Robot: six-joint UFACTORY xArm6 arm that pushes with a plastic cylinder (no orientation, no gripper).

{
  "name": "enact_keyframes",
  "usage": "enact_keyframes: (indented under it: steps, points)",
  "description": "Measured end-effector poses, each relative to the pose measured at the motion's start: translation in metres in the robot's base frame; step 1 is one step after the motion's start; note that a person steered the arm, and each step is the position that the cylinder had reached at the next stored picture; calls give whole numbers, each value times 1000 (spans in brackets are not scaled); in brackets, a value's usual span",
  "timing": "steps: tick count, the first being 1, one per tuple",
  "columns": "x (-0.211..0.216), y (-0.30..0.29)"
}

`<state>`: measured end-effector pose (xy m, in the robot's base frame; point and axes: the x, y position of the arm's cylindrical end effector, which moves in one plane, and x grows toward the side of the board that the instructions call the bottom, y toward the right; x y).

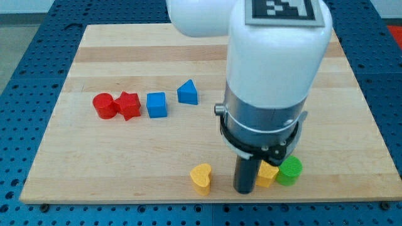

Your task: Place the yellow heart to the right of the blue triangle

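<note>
Below, pale wooden board [113, 169], blue pegboard bench [25, 44], yellow heart [201, 177] near bottom edge.

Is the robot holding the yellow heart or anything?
Nothing is held. My tip is a bare rod that only pushes. It stands between the yellow heart on the view's left and another yellow block on its right.
</note>
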<state>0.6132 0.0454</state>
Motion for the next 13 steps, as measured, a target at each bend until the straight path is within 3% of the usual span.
enact_keyframes:
  steps: [1,2,3,4,5,6,7,9,11,12,13]
  points:
    - [5,-35]
    - [2,-132]
    - [-37,-155]
    - [-45,-156]
    - [-10,-187]
    - [5,-182]
    - [4,-121]
    - [-35,-32]
    - [5,-66]
    - [-16,-95]
    - [-80,-72]
